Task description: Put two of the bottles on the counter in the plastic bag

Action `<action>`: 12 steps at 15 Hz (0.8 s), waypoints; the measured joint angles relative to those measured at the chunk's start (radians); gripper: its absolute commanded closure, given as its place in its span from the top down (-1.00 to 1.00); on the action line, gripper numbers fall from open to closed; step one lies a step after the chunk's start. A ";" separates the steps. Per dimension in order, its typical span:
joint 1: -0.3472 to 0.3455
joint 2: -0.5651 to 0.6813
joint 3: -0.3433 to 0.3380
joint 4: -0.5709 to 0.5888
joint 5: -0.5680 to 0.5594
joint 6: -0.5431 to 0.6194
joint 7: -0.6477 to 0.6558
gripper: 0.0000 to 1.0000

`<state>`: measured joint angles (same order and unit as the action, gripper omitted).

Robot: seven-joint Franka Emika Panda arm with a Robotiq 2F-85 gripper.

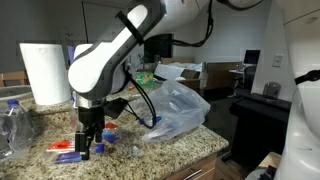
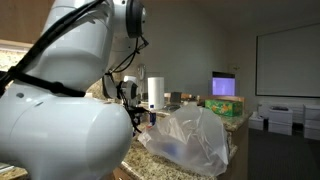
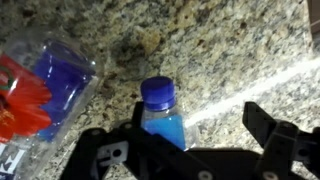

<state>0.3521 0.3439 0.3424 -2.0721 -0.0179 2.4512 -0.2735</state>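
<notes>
While the end effector (image 3: 192,125) hangs low over the desk (image 3: 230,40), fingers pointing down, the holdings are as follows.

Item 1, end effector: jaws spread wide, gripping nothing. A bottle (image 3: 163,118) sits in the gap between them, blue cap toward the top of the wrist view. Whether either finger touches it cannot be told.

Item 2, second bottle (image 3: 45,90): lies on the desk just off one finger. It has a clear body and a red-and-blue label, and is outside the jaws.

Item 3, bag (image 1: 178,108): wrinkled translucent film, heaped on the desk near the end effector but apart from it. It shows in both exterior views. Dark cable from the arm (image 1: 110,55) crosses in front of it.

Item 4, towel roll (image 1: 45,72): white, upright, behind the arm at the back of the desk.

Item 5, big bottle (image 1: 14,125): clear and ribbed, at the desk's far end, well apart from the bag.

Obstruction: the arm's white body fills the near side of an exterior view (image 2: 60,125) and hides the desk under the end effector.
</notes>
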 measured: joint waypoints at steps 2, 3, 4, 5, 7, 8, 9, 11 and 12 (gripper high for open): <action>0.007 0.027 -0.010 0.026 -0.035 0.016 0.025 1.00; 0.011 0.037 -0.016 0.036 -0.055 0.017 0.036 1.00; 0.017 0.046 -0.024 0.045 -0.077 0.017 0.048 1.00; 0.022 0.054 -0.032 0.053 -0.097 0.017 0.056 1.00; 0.032 0.066 -0.048 0.062 -0.134 0.016 0.071 1.00; 0.034 0.071 -0.052 0.067 -0.146 0.013 0.074 0.88; 0.035 0.076 -0.054 0.072 -0.153 0.011 0.075 0.47; 0.036 0.083 -0.056 0.078 -0.159 0.000 0.075 0.24; 0.038 0.085 -0.056 0.081 -0.163 -0.012 0.075 0.19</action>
<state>0.3902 0.4292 0.2860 -1.9915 -0.1813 2.4393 -0.1985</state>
